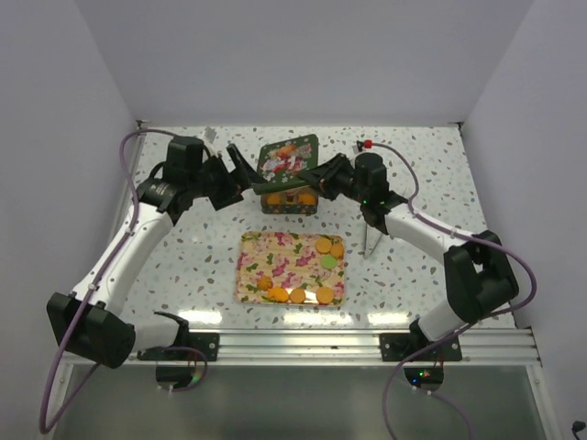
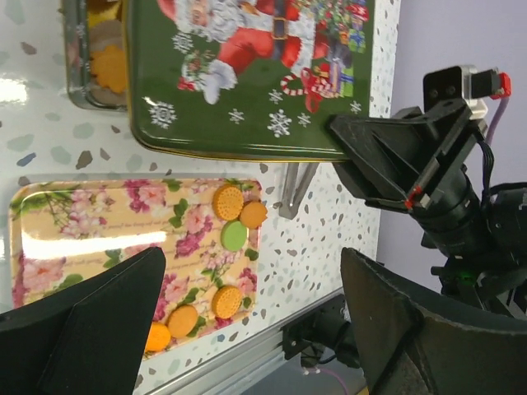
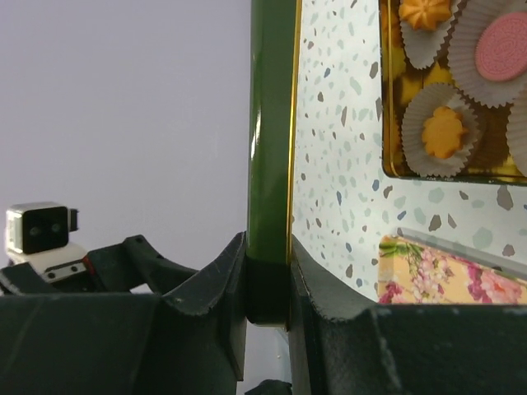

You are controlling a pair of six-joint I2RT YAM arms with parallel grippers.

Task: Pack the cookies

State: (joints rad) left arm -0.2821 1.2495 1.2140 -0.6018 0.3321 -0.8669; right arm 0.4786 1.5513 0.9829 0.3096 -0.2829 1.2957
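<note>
Green lid (image 3: 272, 123), pinched only by its rim in the right gripper (image 3: 268, 267), may slip; left gripper (image 2: 253, 263), nine o'clock, gapes wide.

**What lies before me besides the job**

A pale speckled surface (image 1: 183, 266) runs between plain grey walls (image 1: 303, 55), with a metal rail (image 1: 303, 344) along the edge nearest me. In the middle I see a floral tray (image 1: 275, 257), pink blossoms on cream. Just beyond it stands an open tin (image 1: 275, 203), lined with white fluted paper cups (image 3: 466, 89). A green lid (image 1: 286, 158), printed with Santa and snowflakes, sits raised and tilted over the tin's far side.
</note>
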